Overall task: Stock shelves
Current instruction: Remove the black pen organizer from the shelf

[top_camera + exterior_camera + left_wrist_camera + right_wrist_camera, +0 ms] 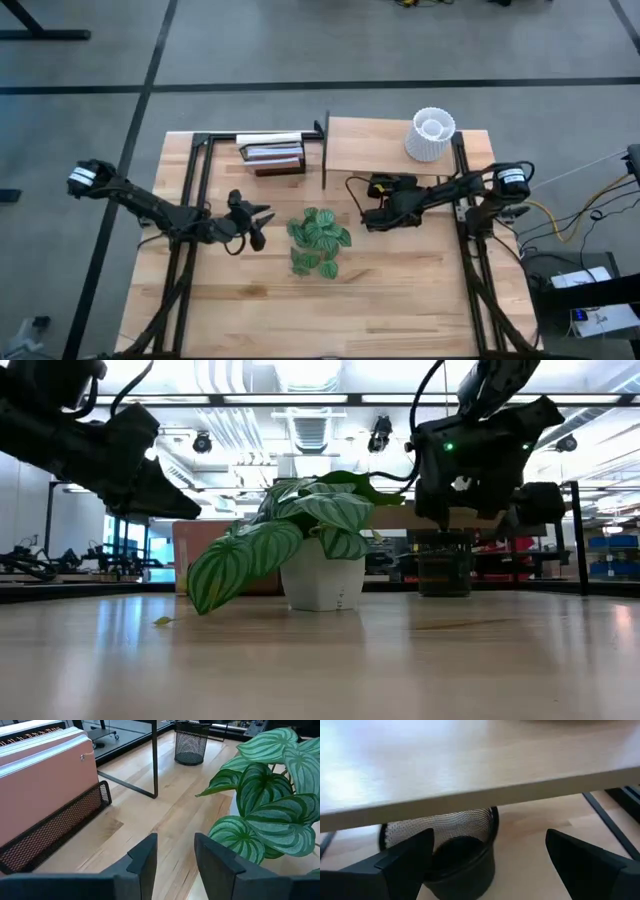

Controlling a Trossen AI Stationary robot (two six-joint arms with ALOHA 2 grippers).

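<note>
A light-wood table (400, 300) stands on a grey floor crossed by dark lines, and the low view looks past it into a room with ceiling lights and racks.

From above, the shelves (385, 143) sit at the far edge of the table, right of centre: a pale board on a thin black frame, with a white ribbed pot (431, 134) standing on its right end. To their left, a dark mesh rack (275, 155) holds pink and white books. A potted plant (318, 240) with striped green leaves stands near the middle of the table.

The left gripper (256, 225) hovers just left of the plant. Its wrist view shows what the overhead view cannot: the two fingers (145, 862) stand apart with nothing between them, the plant's leaves are near on one side, and the mesh rack with its pink books lies ahead on the other.

The right gripper (372, 212) reaches toward the front edge of the shelves. Its wrist view looks under the board and shows a black mesh cup (451, 852) standing on the table beneath it, which the overhead view hides. Its fingers (405, 857) are spread wide and hold nothing. In the low view this cup (443, 563) appears to the right of the plant, below the right arm.
</note>
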